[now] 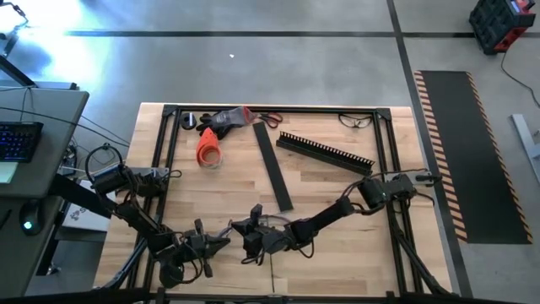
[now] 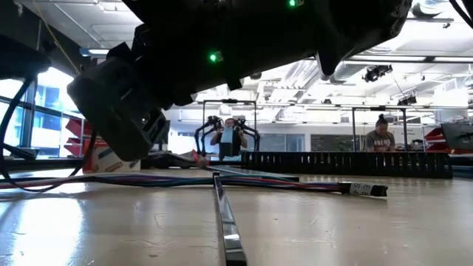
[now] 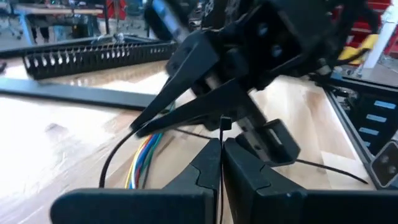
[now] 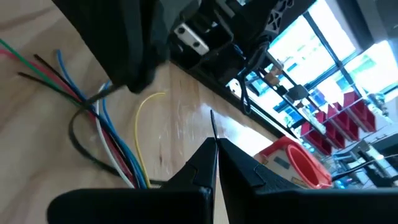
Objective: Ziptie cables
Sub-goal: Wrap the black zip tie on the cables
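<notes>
The cables [image 4: 93, 109] are thin coloured wires lying on the wooden table near its front edge, with splayed free ends; they also show as cables [image 3: 142, 163] and cables [image 2: 222, 181]. A thin black zip tie loop [image 4: 79, 134] curves round them. My left gripper [image 1: 221, 243] and my right gripper [image 1: 245, 235] meet tip to tip just above the cables, pointing roughly level. Each is shut on a thin black zip tie strand. My left gripper pinches a thin black zip tie strand [image 3: 221, 134] between its two fingers. The strand runs along the fingers and sticks out past their tips, where it has a small thicker bit. My right gripper pinches a thin black strand [image 4: 212, 124] between its fingertips. A short end stands out beyond the tips, clear of the table.
A flat black strip [image 1: 274, 169] lies mid-table, a slotted black channel [image 1: 325, 152] to its right. An orange object [image 1: 207, 148], gloves [image 1: 224, 120], scissors [image 1: 268, 118] and glasses [image 1: 354, 121] sit along the far edge. Persons [image 2: 380, 137] show beyond the table.
</notes>
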